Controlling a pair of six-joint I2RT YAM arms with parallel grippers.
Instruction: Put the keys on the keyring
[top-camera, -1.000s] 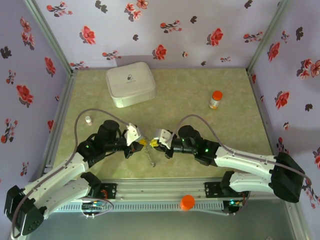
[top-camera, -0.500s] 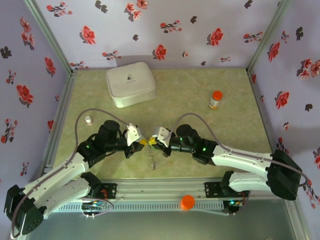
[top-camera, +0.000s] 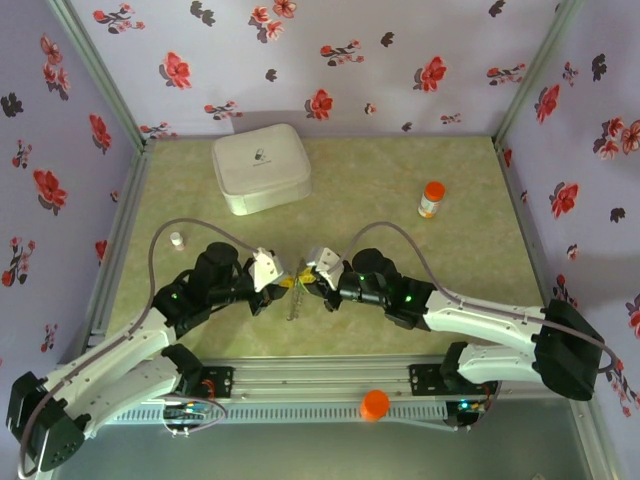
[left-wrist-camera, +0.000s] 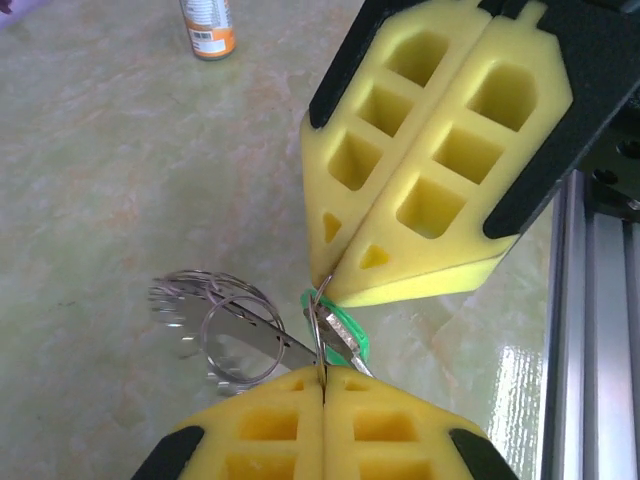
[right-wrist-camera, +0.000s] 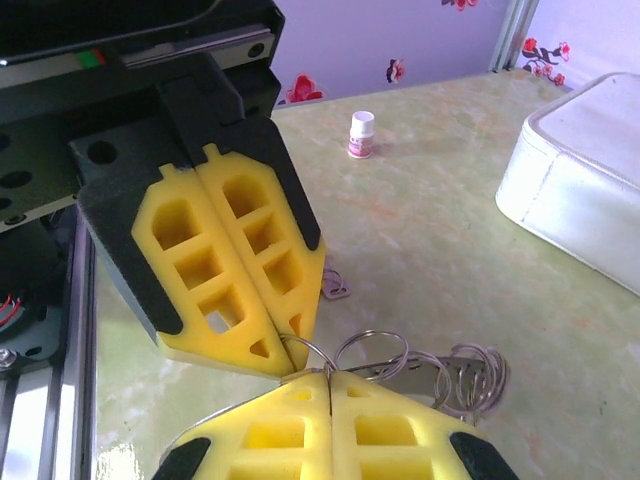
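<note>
Over the front middle of the table, my left gripper (top-camera: 283, 280) and right gripper (top-camera: 303, 282) meet tip to tip. Both are shut on one thin wire loop of the keyring (left-wrist-camera: 318, 330). In the left wrist view my own yellow pads (left-wrist-camera: 260, 430) pinch the loop from below, and the right gripper (left-wrist-camera: 330, 290) pinches it from above. A green-headed key (left-wrist-camera: 347, 335) hangs on that loop between the tips. The remaining silver rings and a flat metal strip (right-wrist-camera: 450, 372) dangle beside the tips, seen from above as a small chain (top-camera: 293, 302). The yellow-headed key I cannot make out.
A white rounded box (top-camera: 260, 165) sits at the back left, an orange-capped bottle (top-camera: 431, 199) at the right, and a tiny white bottle (top-camera: 177, 239) at the left. A small flat metal piece (right-wrist-camera: 335, 288) lies on the table. An orange cap (top-camera: 375, 404) rests on the front rail.
The right gripper has turned a little beside the left gripper, the tips staying close together. The dangling rings have shifted left and up. Both stay shut.
</note>
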